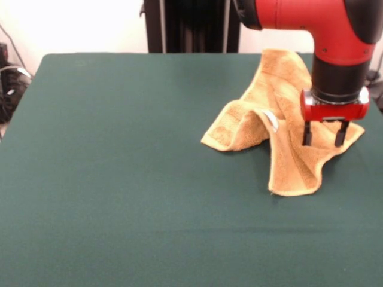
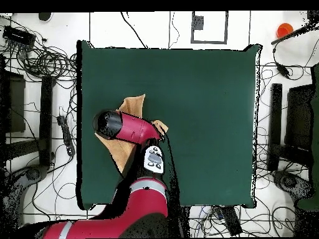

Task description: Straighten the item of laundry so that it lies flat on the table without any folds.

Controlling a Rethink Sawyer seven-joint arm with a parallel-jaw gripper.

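Note:
The golden-orange towel (image 1: 281, 113) lies crumpled on the right part of the dark green table (image 1: 119, 179). It has raised folds, one corner flopped toward the left and a small white label (image 1: 271, 119) showing. My gripper (image 1: 324, 136) hangs straight down over the towel's right side. Its two black fingers (image 1: 307, 134) are spread apart, open and empty, with the tips just above the cloth. In the overhead view the red arm (image 2: 131, 127) covers most of the towel (image 2: 132, 104), which shows near the table's left edge, and the gripper is hidden under the arm.
The towel sits close to the table's right edge in the front view. The black pedestal (image 1: 191, 27) stands at the far side. In the overhead view, cables and equipment (image 2: 43, 62) surround the table (image 2: 205, 124) on the floor.

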